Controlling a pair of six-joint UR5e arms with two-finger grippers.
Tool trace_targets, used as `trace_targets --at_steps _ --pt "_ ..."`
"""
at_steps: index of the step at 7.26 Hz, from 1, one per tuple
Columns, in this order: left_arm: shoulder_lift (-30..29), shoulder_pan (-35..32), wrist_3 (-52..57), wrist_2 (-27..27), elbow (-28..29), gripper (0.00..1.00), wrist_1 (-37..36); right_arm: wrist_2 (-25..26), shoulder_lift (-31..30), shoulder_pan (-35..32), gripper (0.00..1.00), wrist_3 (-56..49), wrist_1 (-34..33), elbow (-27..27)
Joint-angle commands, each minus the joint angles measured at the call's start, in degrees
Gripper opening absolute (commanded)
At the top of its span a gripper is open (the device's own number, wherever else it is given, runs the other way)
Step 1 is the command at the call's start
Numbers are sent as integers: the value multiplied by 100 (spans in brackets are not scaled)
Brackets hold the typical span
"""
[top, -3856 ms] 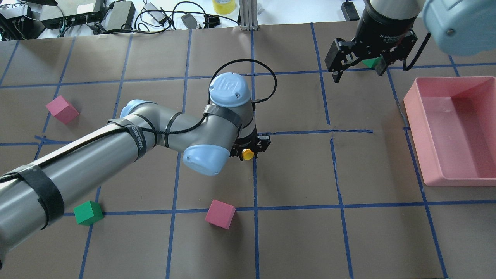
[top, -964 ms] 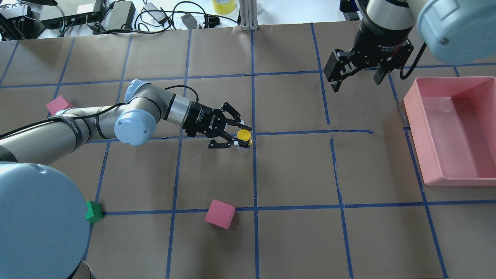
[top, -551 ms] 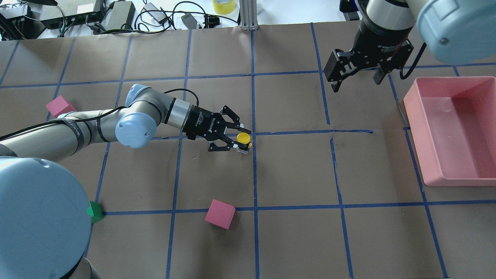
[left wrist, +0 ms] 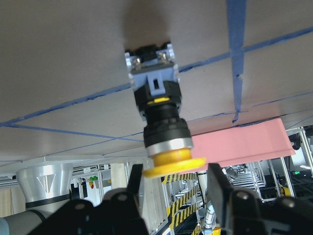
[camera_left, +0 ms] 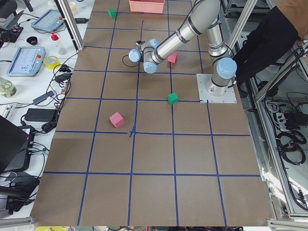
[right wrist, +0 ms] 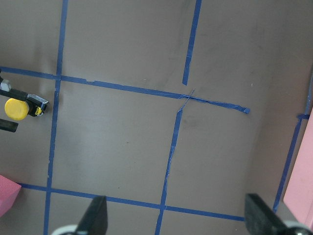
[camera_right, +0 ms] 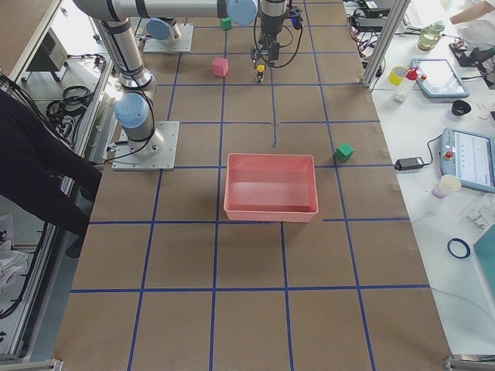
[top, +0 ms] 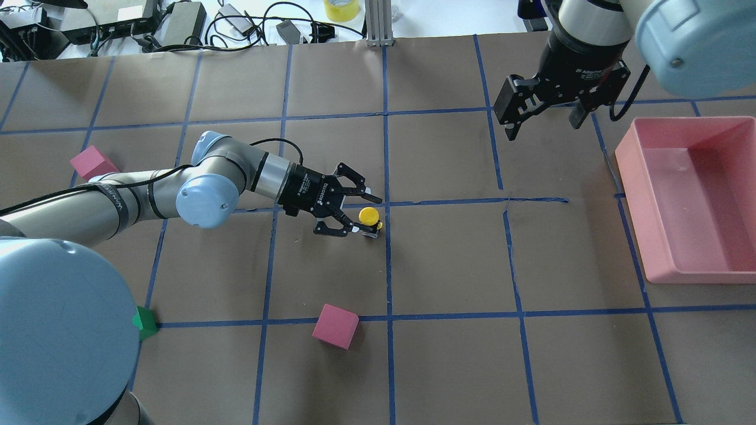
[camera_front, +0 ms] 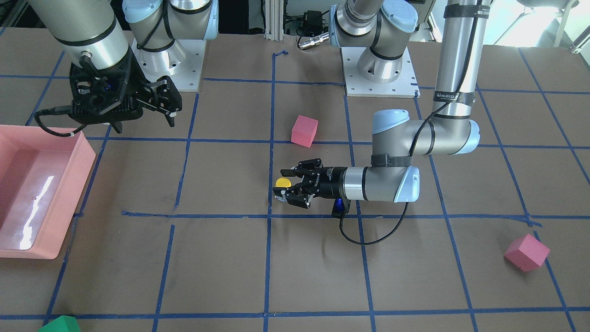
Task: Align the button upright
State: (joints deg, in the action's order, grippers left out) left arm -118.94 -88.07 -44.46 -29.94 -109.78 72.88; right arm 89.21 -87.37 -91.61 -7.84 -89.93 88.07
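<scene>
The button (top: 370,215) stands upright on the brown table near the middle, yellow cap up, black body and bluish base on the paper. It also shows in the left wrist view (left wrist: 161,115) and the front view (camera_front: 282,182). My left gripper (top: 367,213) lies low and horizontal with its jaws open on either side of the button; its fingers (left wrist: 132,205) do not touch the cap. My right gripper (top: 540,115) hangs open and empty above the far right of the table, well away from the button.
A pink bin (top: 631,177) sits at the right edge. One pink cube (top: 335,326) lies in front of the button and another (top: 91,162) at the far left. A green cube (top: 143,320) sits by my left arm's base joint.
My left gripper's jaws spread and let the button go. The button stays standing. The right arm has barely moved.
</scene>
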Motion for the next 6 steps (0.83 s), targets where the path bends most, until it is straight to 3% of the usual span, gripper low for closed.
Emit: trace_targets --at_steps 1,2,3,4,5,6 --pt "151 9 -262 -82 53 90 -2 0 0 3 100 10 -42 -9" --pt "335 61 -578 -283 288 96 -133 0 0 -6 100 19 -42 -9" --pt "606 123 -807 -989 778 100 -47 0 0 -6 100 10 -42 -9" --pt "827 149 -1166 -1162 1131 100 -11 0 0 3 100 10 -42 -9" --pt "1046 219 -952 -1616 1326 100 -37 0 0 -6 100 10 -42 0" --pt "1257 307 50 -2038 1415 100 -46 0 0 3 100 1 -42 0"
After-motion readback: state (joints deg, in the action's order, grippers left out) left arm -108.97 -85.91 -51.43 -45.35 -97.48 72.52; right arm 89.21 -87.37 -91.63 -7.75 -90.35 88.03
